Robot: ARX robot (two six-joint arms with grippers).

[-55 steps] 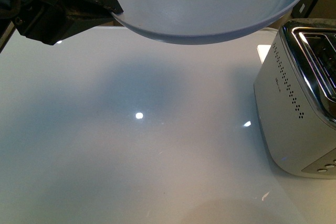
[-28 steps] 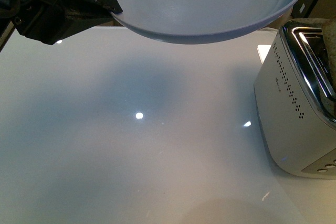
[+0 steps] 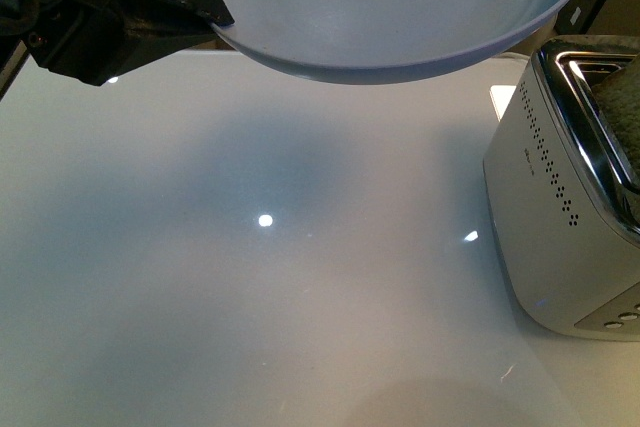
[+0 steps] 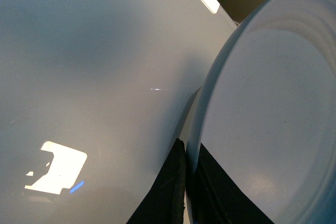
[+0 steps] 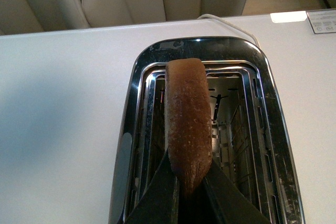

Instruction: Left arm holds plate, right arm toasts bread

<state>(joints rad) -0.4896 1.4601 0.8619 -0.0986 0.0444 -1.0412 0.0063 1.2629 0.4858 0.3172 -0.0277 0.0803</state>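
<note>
Front view: a glossy white tabletop [image 3: 300,307] fills the lower frame, with one brushed-silver toaster [image 3: 555,227] at its right edge. A single brown-crusted wholemeal bread slice [image 3: 622,97] rises from the toaster at far right. Across the top of the frame one round pale-blue plate [image 3: 400,7] hangs above the table, its face bare. The black angular left gripper [image 3: 205,9], upper left, is clenched on the plate's rim. In the right wrist view the dark right gripper [image 5: 190,195] pinches the slice edge-up in one of two slots; the other slot shows only wire guides. A white cord [image 5: 231,22] trails beyond.
</note>
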